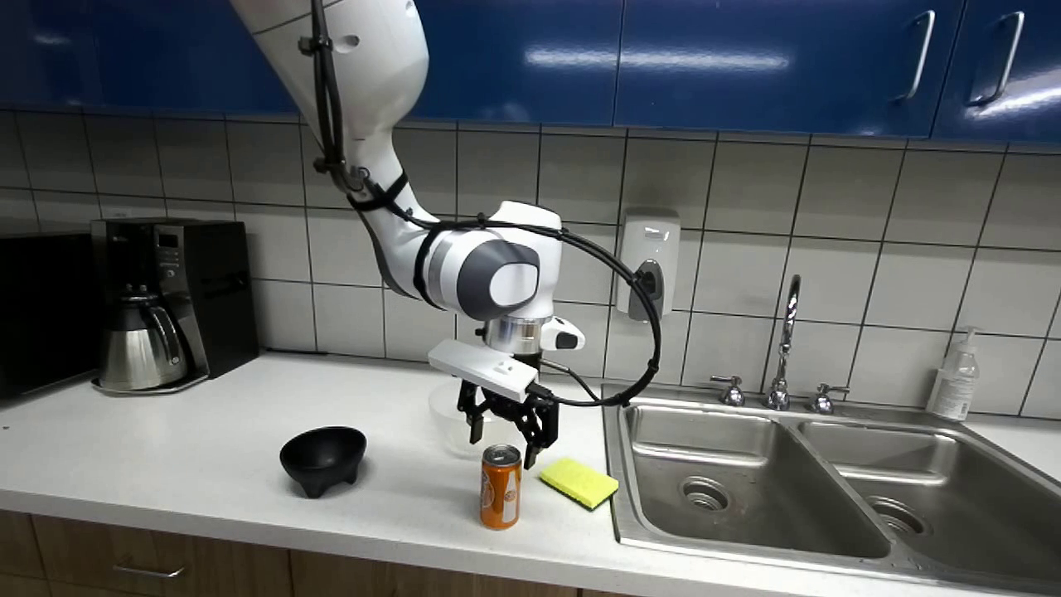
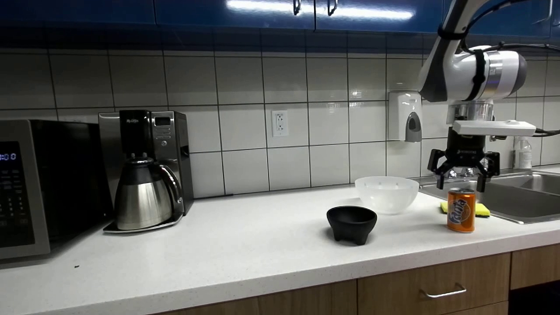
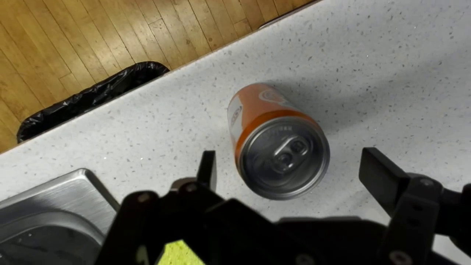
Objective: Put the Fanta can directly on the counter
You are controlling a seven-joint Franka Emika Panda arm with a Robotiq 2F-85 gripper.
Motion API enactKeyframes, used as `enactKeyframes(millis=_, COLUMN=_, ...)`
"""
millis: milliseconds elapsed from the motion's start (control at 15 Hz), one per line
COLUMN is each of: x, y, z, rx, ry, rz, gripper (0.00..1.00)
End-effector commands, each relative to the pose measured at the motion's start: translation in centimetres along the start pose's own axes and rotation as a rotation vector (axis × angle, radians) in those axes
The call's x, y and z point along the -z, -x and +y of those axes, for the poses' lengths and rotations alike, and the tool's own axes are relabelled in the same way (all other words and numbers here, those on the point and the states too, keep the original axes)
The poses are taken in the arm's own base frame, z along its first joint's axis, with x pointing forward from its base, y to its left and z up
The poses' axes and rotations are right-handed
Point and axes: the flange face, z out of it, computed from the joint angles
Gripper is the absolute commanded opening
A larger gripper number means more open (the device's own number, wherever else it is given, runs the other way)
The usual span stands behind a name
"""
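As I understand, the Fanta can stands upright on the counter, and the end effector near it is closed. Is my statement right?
Not entirely: the wrist view shows the end effector open, its fingers well apart. The Fanta can does stand upright on the counter, as you say.

On the counter, the sponge lies between Fanta can and sink

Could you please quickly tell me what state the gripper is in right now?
Gripper: open, holding nothing; its fingers are spread apart, clear of the Fanta can standing upright on the counter.
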Motion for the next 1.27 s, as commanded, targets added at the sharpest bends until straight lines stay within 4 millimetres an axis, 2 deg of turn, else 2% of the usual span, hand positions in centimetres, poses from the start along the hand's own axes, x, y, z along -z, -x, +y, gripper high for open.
enactKeyframes(millis=0, x=3.4, y=2.2, z=-0.6, rx=0.022, ry=0.001, rz=0.000, gripper=1.00)
enactKeyframes(millis=200, x=5.7, y=3.9, z=-0.9, rx=0.042, ry=0.004, rz=-0.019, gripper=1.00)
enactKeyframes(millis=733, x=11.4, y=10.8, z=-2.2, rx=0.081, ry=0.039, rz=-0.060, gripper=1.00)
enactKeyframes(millis=867, x=12.4, y=12.4, z=-2.8, rx=0.078, ry=0.043, rz=-0.068, gripper=1.00)
enactKeyframes(millis=1000, x=12.5, y=14.6, z=-2.9, rx=0.048, ry=0.031, rz=-0.099, gripper=1.00)
enactKeyframes(millis=1067, x=11.9, y=11.8, z=-2.4, rx=0.074, ry=0.020, rz=-0.086, gripper=1.00)
enactKeyframes(millis=1200, x=12.1, y=13.4, z=-2.6, rx=0.062, ry=0.011, rz=-0.095, gripper=1.00)
